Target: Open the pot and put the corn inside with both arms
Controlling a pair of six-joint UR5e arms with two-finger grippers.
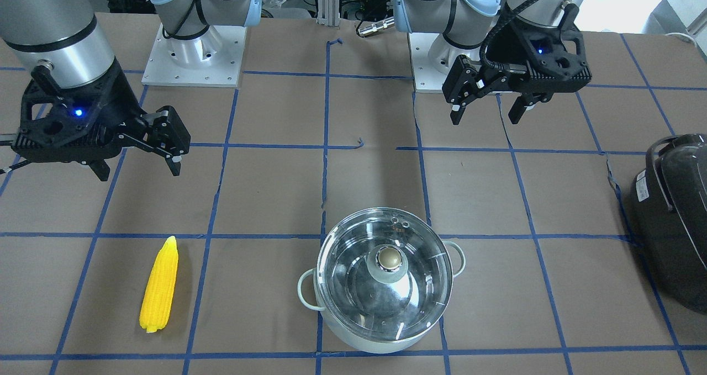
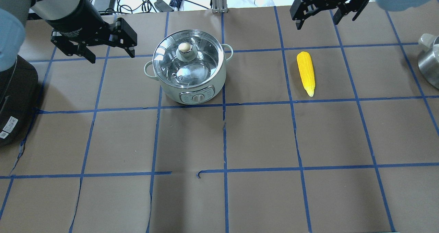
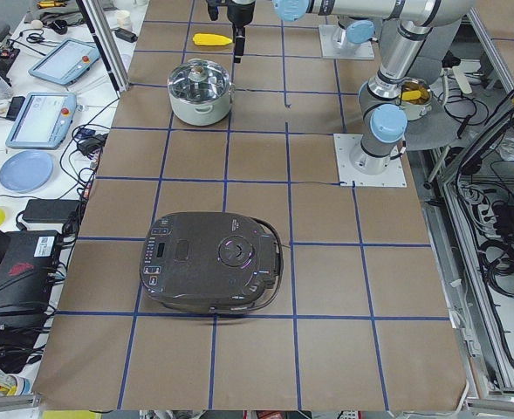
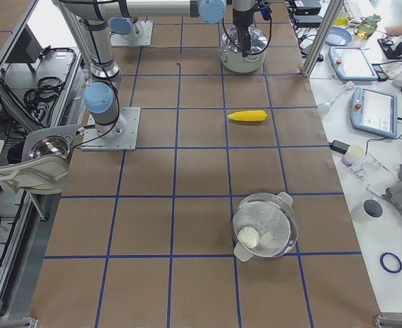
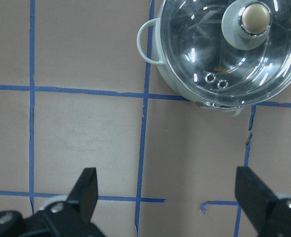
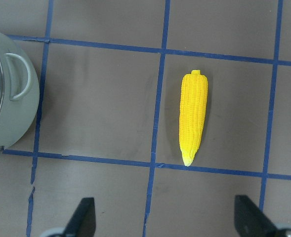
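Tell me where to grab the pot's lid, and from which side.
Grip the brass knob at the centre of the glass lid, coming straight down from above, jaws either side. The dome is smooth and seated in the pot rim, so likely nothing else offers a pinch. The open left gripper is nearer.

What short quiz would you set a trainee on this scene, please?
1. True or false: the lid is on the pot.
2. Which is nearer the corn: A, the left gripper, or B, the right gripper?
3. Fill in: the jaws of both grippers stand ____.
Key: 1 true; 2 B; 3 open.
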